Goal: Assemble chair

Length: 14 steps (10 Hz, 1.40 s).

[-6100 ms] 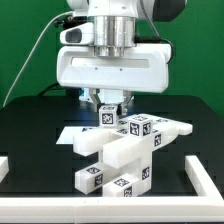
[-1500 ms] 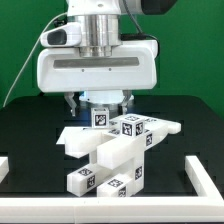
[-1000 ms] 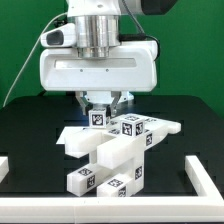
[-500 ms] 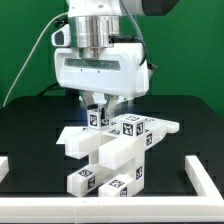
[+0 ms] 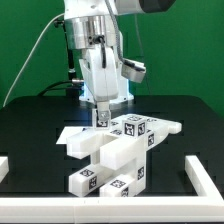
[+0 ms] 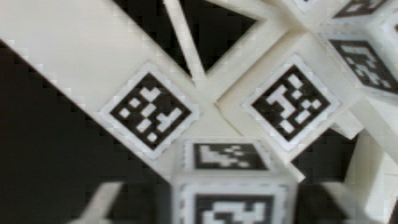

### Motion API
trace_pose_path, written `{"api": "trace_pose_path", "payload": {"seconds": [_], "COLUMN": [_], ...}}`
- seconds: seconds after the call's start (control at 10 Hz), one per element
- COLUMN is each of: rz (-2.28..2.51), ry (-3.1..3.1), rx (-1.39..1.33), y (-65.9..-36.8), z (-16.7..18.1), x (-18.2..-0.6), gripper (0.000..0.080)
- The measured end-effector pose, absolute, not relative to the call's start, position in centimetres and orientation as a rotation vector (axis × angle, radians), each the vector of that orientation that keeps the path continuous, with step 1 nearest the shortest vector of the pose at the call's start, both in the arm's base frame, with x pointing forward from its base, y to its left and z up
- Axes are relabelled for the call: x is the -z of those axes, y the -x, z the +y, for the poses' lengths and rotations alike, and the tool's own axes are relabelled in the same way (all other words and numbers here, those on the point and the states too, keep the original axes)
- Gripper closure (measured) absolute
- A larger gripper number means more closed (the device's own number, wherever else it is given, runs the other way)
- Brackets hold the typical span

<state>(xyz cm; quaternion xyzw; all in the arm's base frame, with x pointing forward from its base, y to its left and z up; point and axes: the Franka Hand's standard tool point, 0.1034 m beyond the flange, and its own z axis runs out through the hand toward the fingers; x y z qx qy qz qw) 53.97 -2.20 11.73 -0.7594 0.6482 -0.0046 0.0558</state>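
Note:
The partly joined white chair stands in the middle of the black table, made of stacked blocky parts with black-and-white tags. My gripper hangs straight above its rear part, turned edge-on to the camera. It is shut on a small upright white tagged post that stands on the chair's top. In the wrist view the post sits between my two grey fingers. Below it lie the chair's tagged panels.
A thin white border frame runs along the table's front right and front left. A cable hangs on the exterior view's left, in front of the green backdrop.
My wrist has turned about its vertical axis, from broadside to edge-on, with the post in its grip. It stays over the same spot on the chair.

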Motion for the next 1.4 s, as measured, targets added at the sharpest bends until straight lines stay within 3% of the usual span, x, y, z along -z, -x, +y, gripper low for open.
{"api": "trace_pose_path", "payload": {"seconds": [0.1,0.2,0.3,0.4,1.0,1.2,1.3,1.4], "rz": [1.926,1.89,1.669,1.415,0.545,0.575,0.656,0.788], "ry": [2.339,2.371,2.54,2.691,3.029,3.029,3.009,2.976], "rx": [0.017,0.019,0.023,0.017,0.05,0.069,0.067,0.062], "y": [-53.96,-53.89,-53.67,-53.82,-53.9,-54.24,-54.25,-54.25], "z": [-2.21,-2.19,-2.2,-2.29,-2.63,-2.73,-2.71,-2.7], "x": [-11.72,-11.67,-11.51,-11.74,-11.57,-11.6,-11.6,-11.6], "gripper": [0.0297,0.0297,0.0178,0.0157,0.0151,0.0155,0.0311,0.0311]}}
